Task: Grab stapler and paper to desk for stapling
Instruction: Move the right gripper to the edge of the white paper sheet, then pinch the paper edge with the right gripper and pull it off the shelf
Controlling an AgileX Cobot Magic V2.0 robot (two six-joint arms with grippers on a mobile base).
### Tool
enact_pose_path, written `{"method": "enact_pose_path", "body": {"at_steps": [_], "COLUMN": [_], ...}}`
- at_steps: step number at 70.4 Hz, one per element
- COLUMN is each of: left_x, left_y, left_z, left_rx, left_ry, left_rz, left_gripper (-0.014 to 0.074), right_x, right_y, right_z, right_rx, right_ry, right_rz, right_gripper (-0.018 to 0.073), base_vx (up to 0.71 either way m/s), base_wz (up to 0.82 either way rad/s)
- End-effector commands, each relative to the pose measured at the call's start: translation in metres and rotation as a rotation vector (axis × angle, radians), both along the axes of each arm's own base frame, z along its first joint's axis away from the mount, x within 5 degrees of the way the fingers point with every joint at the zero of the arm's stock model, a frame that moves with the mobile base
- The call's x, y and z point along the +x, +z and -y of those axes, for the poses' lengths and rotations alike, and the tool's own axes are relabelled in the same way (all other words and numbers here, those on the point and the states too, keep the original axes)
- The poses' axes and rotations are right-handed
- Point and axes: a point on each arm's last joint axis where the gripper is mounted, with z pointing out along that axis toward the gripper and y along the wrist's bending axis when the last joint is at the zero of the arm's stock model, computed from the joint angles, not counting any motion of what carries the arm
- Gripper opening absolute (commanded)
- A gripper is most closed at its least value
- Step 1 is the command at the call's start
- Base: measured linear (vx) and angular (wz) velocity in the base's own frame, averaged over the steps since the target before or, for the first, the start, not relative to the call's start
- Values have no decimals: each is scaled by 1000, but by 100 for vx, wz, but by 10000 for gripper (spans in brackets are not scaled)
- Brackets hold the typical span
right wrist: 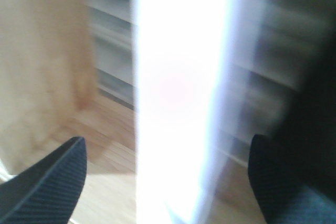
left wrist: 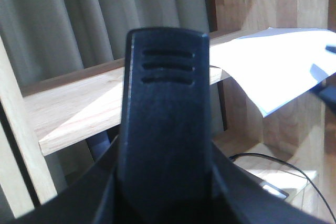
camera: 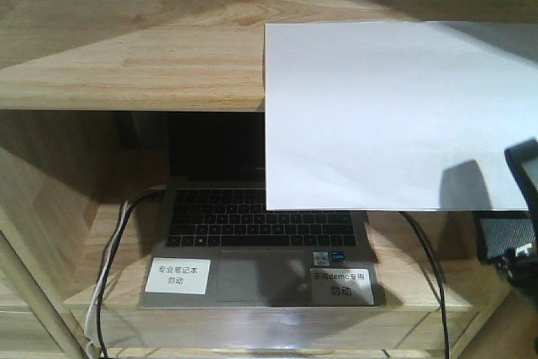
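1. On the upper board of the light wood shelf unit (camera: 126,56): the plain white rectangular sheet of paper (camera: 378,115). Its rear part lies on the board. Its front part overhangs well past the edge and, in the front view, covers part of the screen of the grey open laptop (camera: 261,266) on the board below
2. Right gripper (right wrist: 165,140): black ribbed fingers (right wrist: 52,182) set wide apart, one on each side of the sheet's overhanging edge. The edge shows as a bright blurred band between them, and neither finger is seen touching it. In the front view the gripper sits by the sheet's lower right corner
3. Left gripper (left wrist: 165,119): a single black mass with three slots fills its wrist view. The gripper is closed on this, the small black stapler. It faces the shelf unit from the left side, well apart from the sheet, with a grey curtain (left wrist: 79,19) beyond
4. Small black stapler: held in the left gripper. Desk: not in any view
5. Laptop fittings: white labels with Chinese text (camera: 176,276) on the palm rest; dark and white cables (camera: 105,292) at its left
6. Progress, as judged: early. The sheet is framed for a pinch but is not clamped or lifted off the board. Closing on it, carrying both to the desk and stapling all remain
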Motion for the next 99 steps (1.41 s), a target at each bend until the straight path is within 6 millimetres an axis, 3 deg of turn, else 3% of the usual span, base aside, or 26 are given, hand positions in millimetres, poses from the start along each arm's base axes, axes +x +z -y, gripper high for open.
{"method": "enact_pose_path", "body": {"at_steps": [1, 19, 37, 49, 74, 99], "left_x": [0, 0, 0, 0, 0, 0], "left_y": [17, 17, 17, 17, 17, 17], "left_z": [-1, -1, -1, -1, -1, -1], "left_rx": [-76, -76, -76, -76, -76, -76], "left_ry": [0, 0, 0, 0, 0, 0], "left_rz": [97, 97, 97, 97, 97, 97], "left_gripper": [-6, -6, -6, -6, -6, -6], "right_x": [0, 17, 19, 19, 15, 14], "right_y": [28, 36, 41, 40, 43, 43], "right_z": [0, -16, -18, -18, -17, -19], "right_rx": [67, 54, 59, 58, 56, 47], "right_ry": [-52, -50, -52, -52, -35, -23], "right_rz": [208, 196, 206, 205, 230, 239], "right_gripper": [593, 593, 565, 463, -15, -10], "base_vx": [0, 0, 0, 0, 0, 0], "base_wz": [0, 0, 0, 0, 0, 0]}}
